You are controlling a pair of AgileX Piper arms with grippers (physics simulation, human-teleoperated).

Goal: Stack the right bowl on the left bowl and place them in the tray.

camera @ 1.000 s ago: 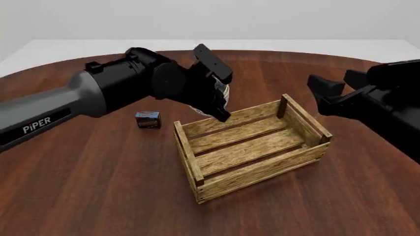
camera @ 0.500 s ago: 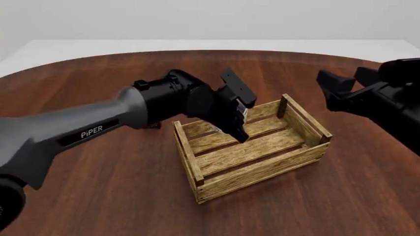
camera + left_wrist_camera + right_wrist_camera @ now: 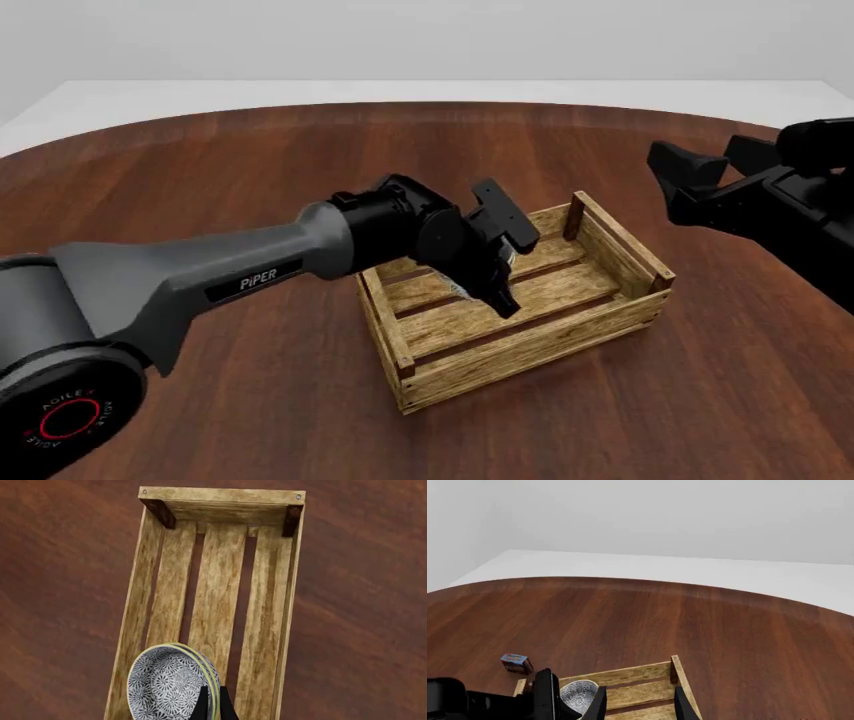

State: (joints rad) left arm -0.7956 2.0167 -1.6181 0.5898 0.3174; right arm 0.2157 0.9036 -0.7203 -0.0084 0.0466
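A: Left arm? Stretched forward and to the right across the table (image 3: 200, 420), wrist bent down, left gripper (image 3: 499, 272) low inside the tray (image 3: 534, 345), pinching the rim of the stacked bowls (image 3: 168, 682), held tilted over the slats at the tray's left end.

B: Right arm? Raised clear beyond the tray's right end, right gripper (image 3: 697, 172) spread and empty. Small box (image 3: 516, 663) apart, on the table left of the tray.

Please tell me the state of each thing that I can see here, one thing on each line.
stacked bowls: nested, rim pinched, inside the crate
wooden crate: upright on the table
left gripper: shut on the bowls' rim
right gripper: open, holding nothing, beside the crate
small blue-and-red box: resting on the table
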